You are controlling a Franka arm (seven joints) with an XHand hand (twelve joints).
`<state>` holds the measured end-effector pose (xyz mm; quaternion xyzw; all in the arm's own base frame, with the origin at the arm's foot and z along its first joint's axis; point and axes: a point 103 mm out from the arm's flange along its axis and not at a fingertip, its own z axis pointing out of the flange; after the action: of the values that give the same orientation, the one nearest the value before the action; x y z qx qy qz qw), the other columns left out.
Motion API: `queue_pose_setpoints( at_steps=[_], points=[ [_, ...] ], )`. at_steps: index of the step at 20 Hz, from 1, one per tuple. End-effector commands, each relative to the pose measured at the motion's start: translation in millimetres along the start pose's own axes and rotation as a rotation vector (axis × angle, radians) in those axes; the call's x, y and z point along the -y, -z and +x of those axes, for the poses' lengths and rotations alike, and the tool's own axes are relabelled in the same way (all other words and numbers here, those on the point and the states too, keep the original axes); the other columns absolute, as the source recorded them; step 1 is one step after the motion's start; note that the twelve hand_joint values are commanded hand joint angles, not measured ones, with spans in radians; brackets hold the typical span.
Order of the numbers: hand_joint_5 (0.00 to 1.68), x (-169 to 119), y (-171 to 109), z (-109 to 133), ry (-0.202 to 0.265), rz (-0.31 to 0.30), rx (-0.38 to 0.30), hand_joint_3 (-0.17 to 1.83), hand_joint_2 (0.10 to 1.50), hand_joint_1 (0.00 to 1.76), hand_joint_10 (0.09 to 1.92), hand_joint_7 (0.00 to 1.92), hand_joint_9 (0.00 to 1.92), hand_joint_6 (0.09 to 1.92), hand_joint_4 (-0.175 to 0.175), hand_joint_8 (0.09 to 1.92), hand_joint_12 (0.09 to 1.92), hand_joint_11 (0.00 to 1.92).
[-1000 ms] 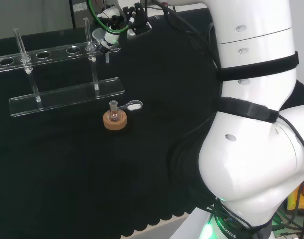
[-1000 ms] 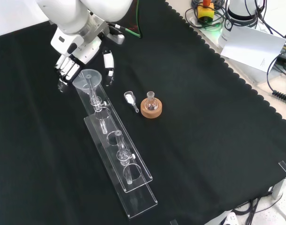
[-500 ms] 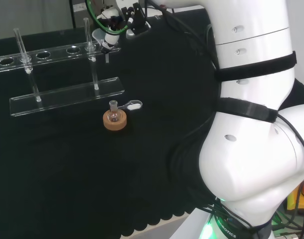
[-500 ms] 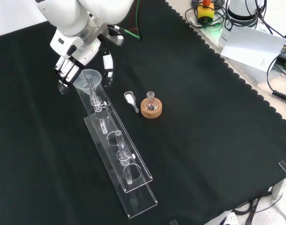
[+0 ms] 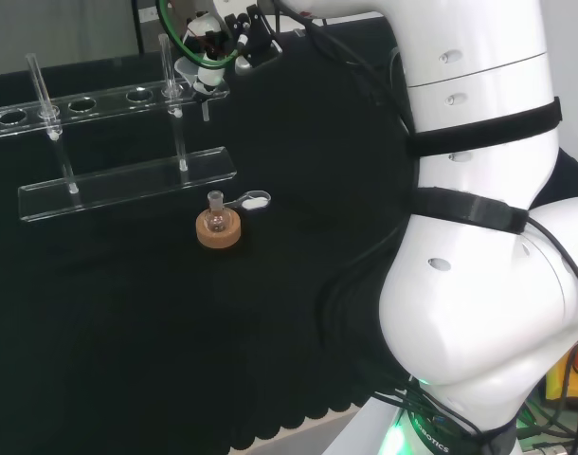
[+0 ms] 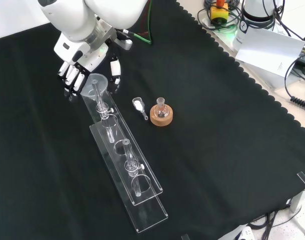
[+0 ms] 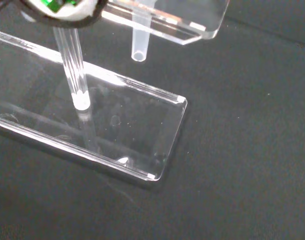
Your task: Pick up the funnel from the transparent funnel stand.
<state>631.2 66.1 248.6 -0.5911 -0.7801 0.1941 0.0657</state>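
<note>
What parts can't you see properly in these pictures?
- Whether the hand touches the funnel: front view, the fingers sit at the rim, contact too small to tell.
- The funnel's bowl: wrist view, it lies beyond the picture's top edge, leaving its spout below.
- What the little flask on the cork ring holds: head view, too small and clear.
- The spoon's contents: front view, too small.
</note>
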Motion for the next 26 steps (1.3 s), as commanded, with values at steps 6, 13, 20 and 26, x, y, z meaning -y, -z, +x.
queue_pose_setpoints(
  at_steps=[6,13,20,26],
  points=[
    [0.52,5.8,11.2,0.7,-0.02,-0.045,0.031,0.56,0.66,0.84,0.65,0.25,0.6,0.09,-0.034,0.7,1.39,0.23],
    [0.52,15.7,31.1,-1.0,-0.032,-0.088,0.078,0.59,0.66,0.87,0.65,0.29,0.77,0.09,-0.043,0.69,1.36,0.31],
    [0.52,35.4,57.0,-6.8,-0.062,-0.122,0.12,0.6,0.65,0.88,0.66,0.3,0.82,0.09,-0.046,0.7,1.34,0.36],
    [0.53,57.9,75.1,-6.0,-0.083,-0.141,0.149,0.6,0.64,0.89,0.66,0.31,0.82,0.09,-0.045,0.7,1.33,0.37]
  ],
)
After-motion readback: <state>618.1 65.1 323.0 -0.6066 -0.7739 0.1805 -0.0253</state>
